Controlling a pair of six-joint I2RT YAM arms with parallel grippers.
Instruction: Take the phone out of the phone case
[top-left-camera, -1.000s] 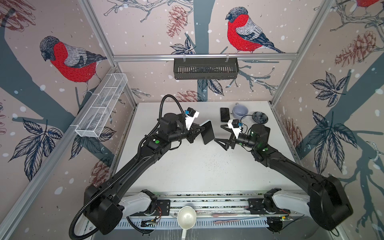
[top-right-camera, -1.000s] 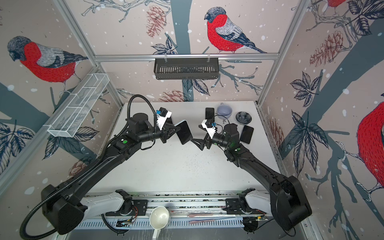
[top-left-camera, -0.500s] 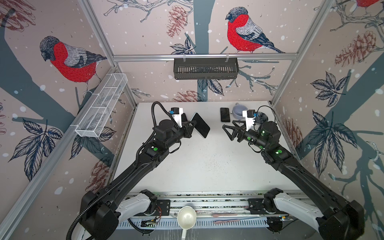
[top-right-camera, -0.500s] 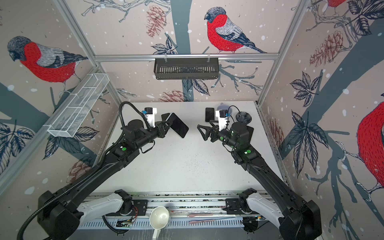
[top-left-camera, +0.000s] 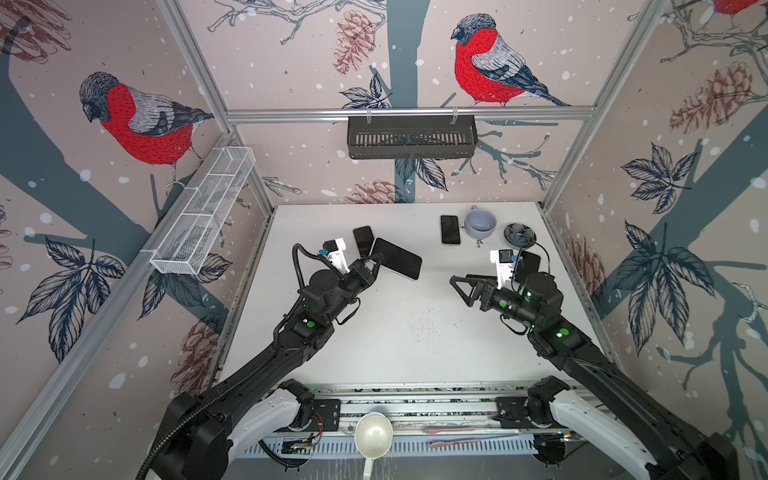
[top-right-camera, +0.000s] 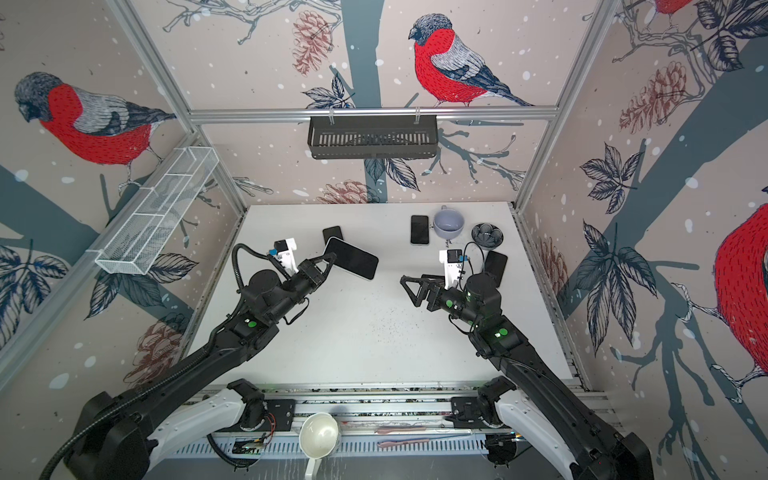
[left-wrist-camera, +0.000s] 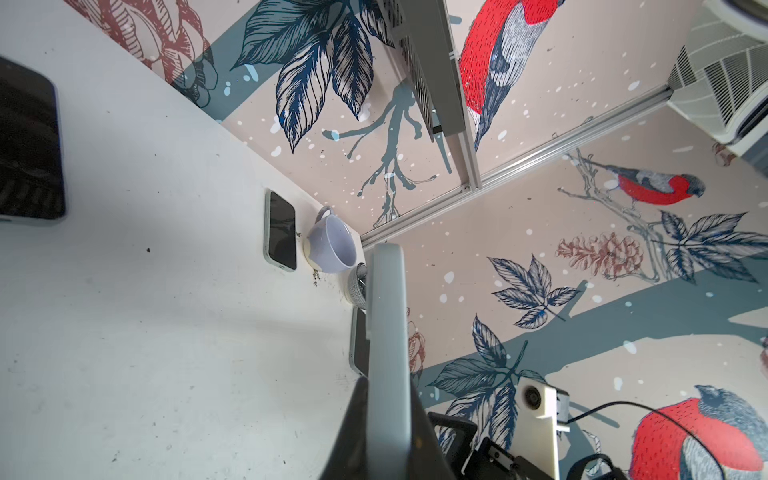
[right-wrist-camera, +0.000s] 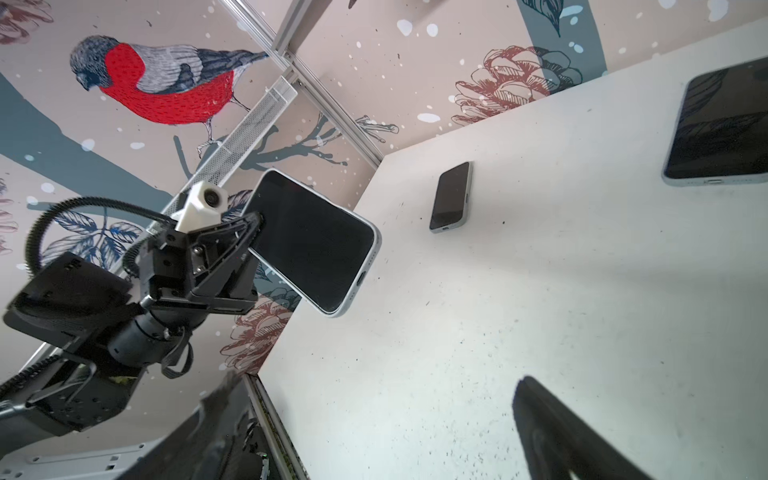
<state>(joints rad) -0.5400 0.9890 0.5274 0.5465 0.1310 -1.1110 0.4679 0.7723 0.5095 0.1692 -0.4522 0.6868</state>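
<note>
- Right wrist view: left claw (right-wrist-camera: 249, 232) clenched on the cased phone (right-wrist-camera: 316, 243), held above the tabletop (right-wrist-camera: 540, 291).
- In a top view, its long axis points toward the right claw (top-left-camera: 460, 287), spread wide, empty, well apart.

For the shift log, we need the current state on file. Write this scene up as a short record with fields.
left tool: shut on the phone, held above the table
case: pale rim, on the phone
right tool: open, empty, apart from the phone
loose phones: three, flat on the table
mug: at the back, beside one loose phone
task: phone not yet out of the case
</note>
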